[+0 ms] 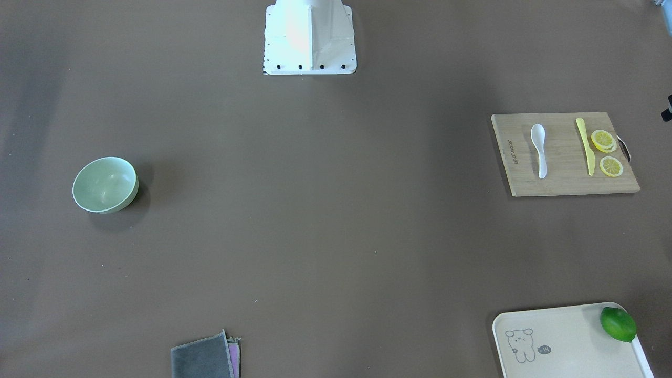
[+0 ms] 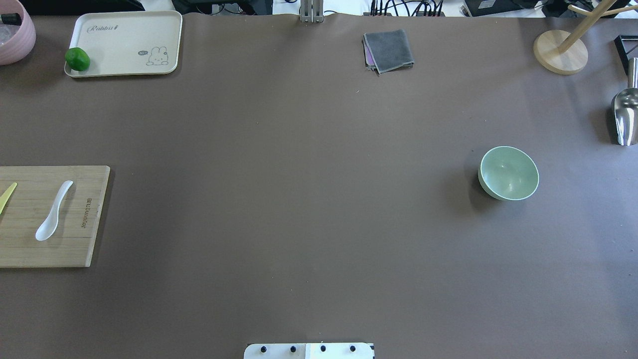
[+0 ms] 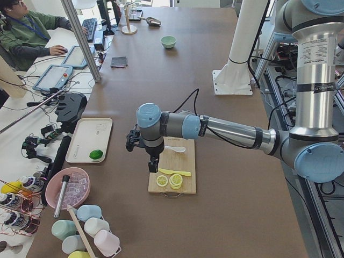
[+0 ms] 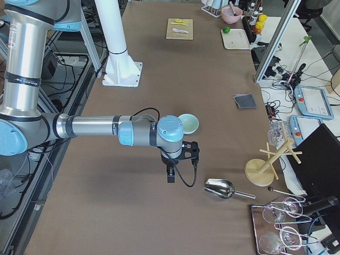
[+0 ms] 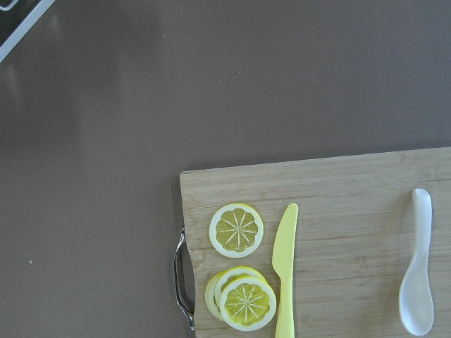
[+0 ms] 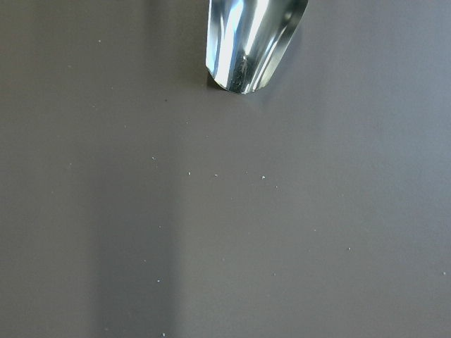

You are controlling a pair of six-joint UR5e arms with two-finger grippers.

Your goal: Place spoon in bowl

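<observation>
The white spoon (image 1: 539, 149) lies on a wooden cutting board (image 1: 564, 178), scoop toward the robot; it also shows in the overhead view (image 2: 52, 212) and the left wrist view (image 5: 417, 274). The pale mint-green bowl (image 1: 105, 185) stands empty and upright far across the table (image 2: 508, 173). My left gripper (image 3: 153, 163) hangs over the board's outer end, near the lemon slices, a short way from the spoon (image 3: 176, 149). My right gripper (image 4: 170, 175) hangs over bare table near the metal scoop. I cannot tell whether either gripper is open or shut.
A yellow plastic knife (image 1: 585, 146) and lemon slices (image 1: 604, 140) share the board. A cream tray (image 2: 124, 50) holds a lime (image 2: 77, 59). A grey cloth (image 2: 389, 50), a metal scoop (image 2: 625, 117), a wooden stand (image 2: 560, 52) and a pink bowl (image 2: 15, 30) sit at the table's edges.
</observation>
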